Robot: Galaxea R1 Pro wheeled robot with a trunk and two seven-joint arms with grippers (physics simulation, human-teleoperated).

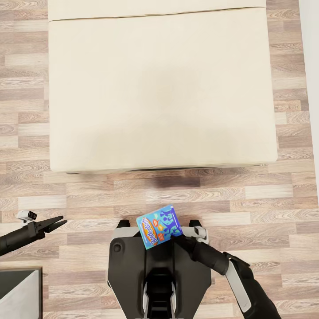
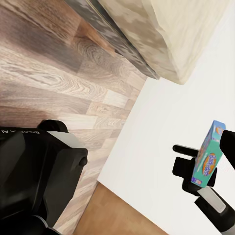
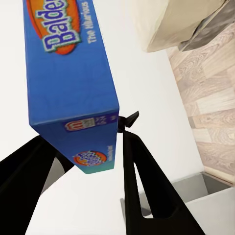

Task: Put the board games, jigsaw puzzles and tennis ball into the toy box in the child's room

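A blue board game (image 1: 159,226) is held in the right gripper (image 1: 180,233), low in the head view's centre, over the robot's base and just short of the bed (image 1: 159,88), whose top lies bare. In the right wrist view the jaws are seen clamped on the box's narrow lower end (image 3: 93,147). The box is judged light, stiff and glossy, so slipping or swinging is likely; a hold nearer its middle would be steadier. The left gripper (image 1: 55,223) is carried empty at lower left, jaws slightly parted.
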